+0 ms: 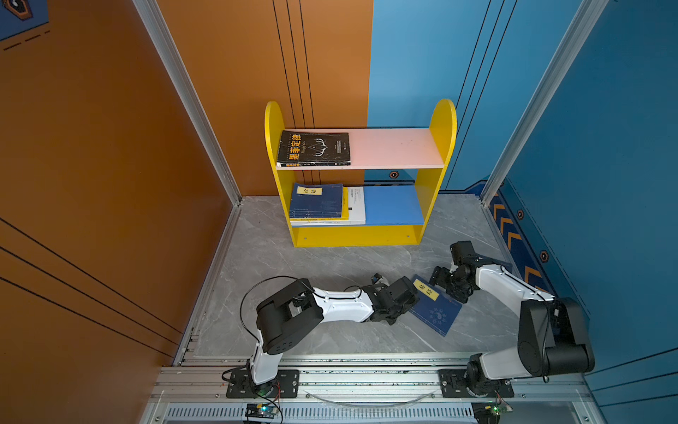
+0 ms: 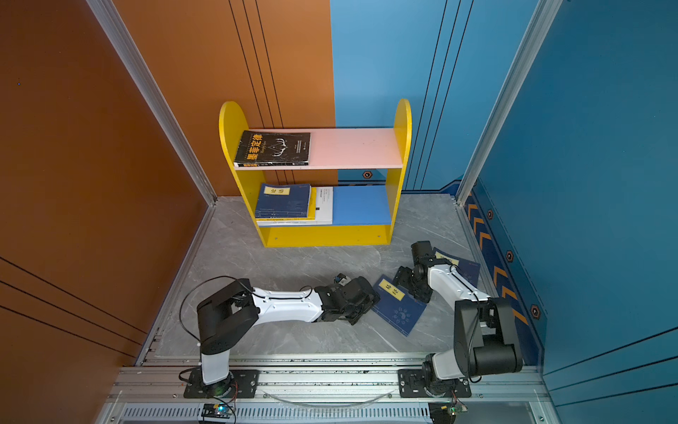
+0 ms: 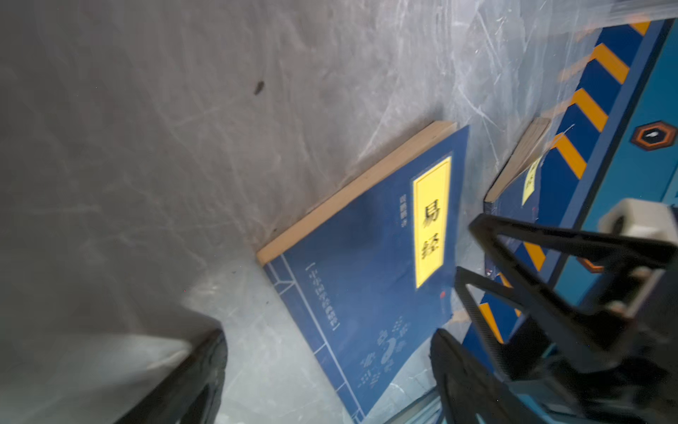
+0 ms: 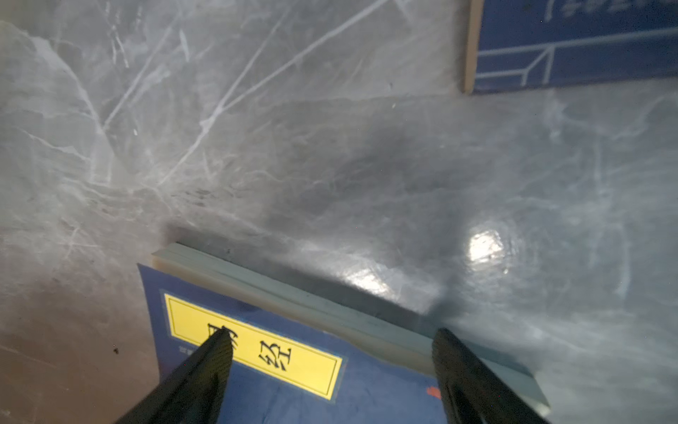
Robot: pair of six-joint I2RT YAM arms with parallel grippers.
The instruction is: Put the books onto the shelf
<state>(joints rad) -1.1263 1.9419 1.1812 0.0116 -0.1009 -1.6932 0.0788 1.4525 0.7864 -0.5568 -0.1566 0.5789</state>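
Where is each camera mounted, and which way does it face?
Both top views: overhead behind the robot, looking down at shelf, left arm, right arm.
Left wrist: on the left arm, facing the navy book between the arms; open jaws show.
Right wrist: above that book's yellow label; open jaws show.
Shared: both wrist views show that book.

Top views bright, evenly lit, sharp. Wrist views soft and smeared; white glare patch beside dark shadow on the counter (image 4: 484, 246).
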